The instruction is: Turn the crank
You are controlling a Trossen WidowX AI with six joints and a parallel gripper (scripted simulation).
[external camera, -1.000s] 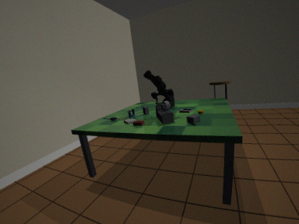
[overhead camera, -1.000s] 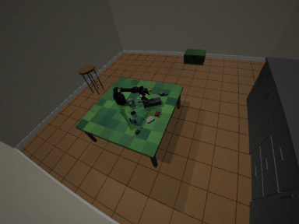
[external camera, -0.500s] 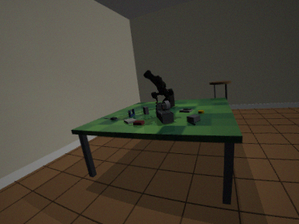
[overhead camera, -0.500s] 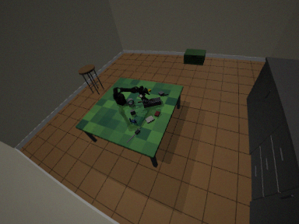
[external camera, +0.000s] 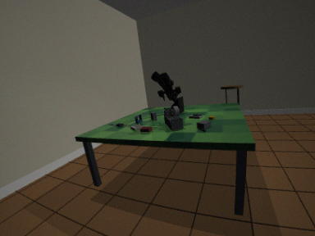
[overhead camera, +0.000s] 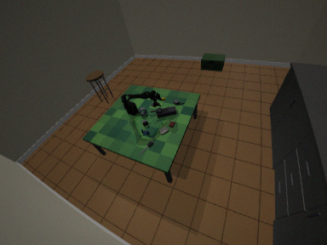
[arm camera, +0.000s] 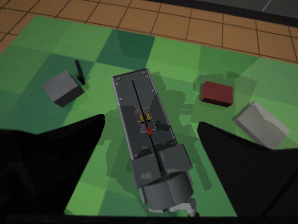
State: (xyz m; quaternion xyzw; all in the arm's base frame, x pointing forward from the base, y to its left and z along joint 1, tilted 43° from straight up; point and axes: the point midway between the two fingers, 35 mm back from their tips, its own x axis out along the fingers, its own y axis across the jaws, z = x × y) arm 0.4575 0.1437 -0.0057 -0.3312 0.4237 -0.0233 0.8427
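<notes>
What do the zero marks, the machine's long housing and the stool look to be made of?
Zero marks: likely brass, from their yellow-gold color; finish too small to judge.
Long housing: probably painted or coated metal, matte dark gray, with small screw-like dots near its edges; plastic not ruled out.
Stool: seat seemingly wood, by its warm brown tone; thin dark legs, likely metal.

Wrist view: the open gripper (arm camera: pixel 152 122) frames a grey machine (arm camera: pixel 131 95). Its red pointer (arm camera: pixel 149 131) lies near the two brass zero marks (arm camera: pixel 148 117), on the side toward the grey drum (arm camera: pixel 169 192), and is not level with them. A dark red block (arm camera: pixel 217 93) and a pale block (arm camera: pixel 262 125) lie to the picture's right.
</notes>
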